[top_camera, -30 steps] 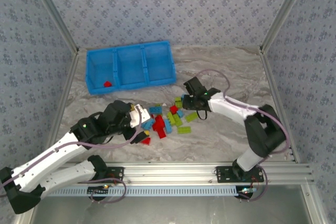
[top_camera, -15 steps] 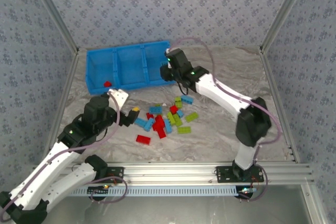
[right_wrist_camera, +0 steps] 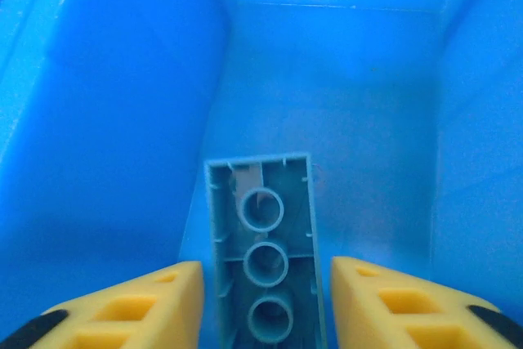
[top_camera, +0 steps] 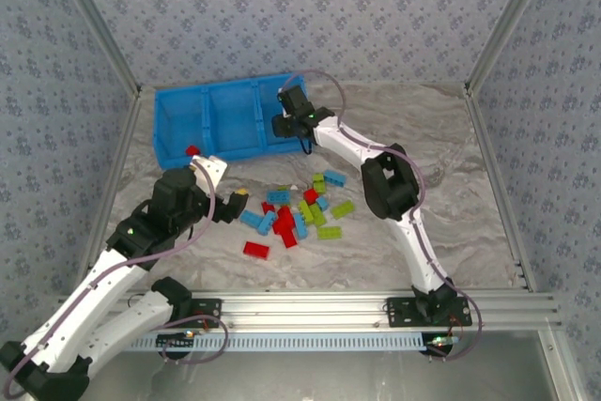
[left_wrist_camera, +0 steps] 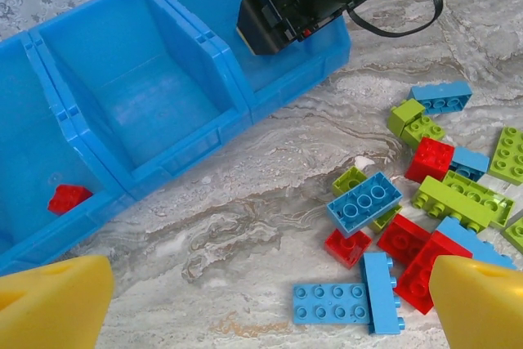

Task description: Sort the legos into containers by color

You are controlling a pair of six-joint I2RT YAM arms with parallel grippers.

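Right claw (right_wrist_camera: 266, 274), its fingers parted slightly wider than the light blue brick (right_wrist_camera: 263, 259) between them, hangs inside the right compartment (right_wrist_camera: 327, 79) of the blue bin (top_camera: 211, 91) at the bench's far left. Left claw (left_wrist_camera: 265, 284) gapes wide and empty above the grey marbled bench (top_camera: 423, 138), left of the mid-bench brick pile (top_camera: 296, 213). Floral-patterned walls (top_camera: 310, 7) enclose it. Right arm (top_camera: 394, 185) stretches far; left arm (top_camera: 122, 251) bends.

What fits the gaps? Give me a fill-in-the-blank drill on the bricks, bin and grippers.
In the bright blue plastic three-compartment bin, the left compartment holds one small ___ studded plastic brick. The right gripper hangs over the bin's ___ compartment. Between its yellow fingers is a light ___ lego block. The left gripper stands ___, holding nothing.
Missing: red; right; blue; open.
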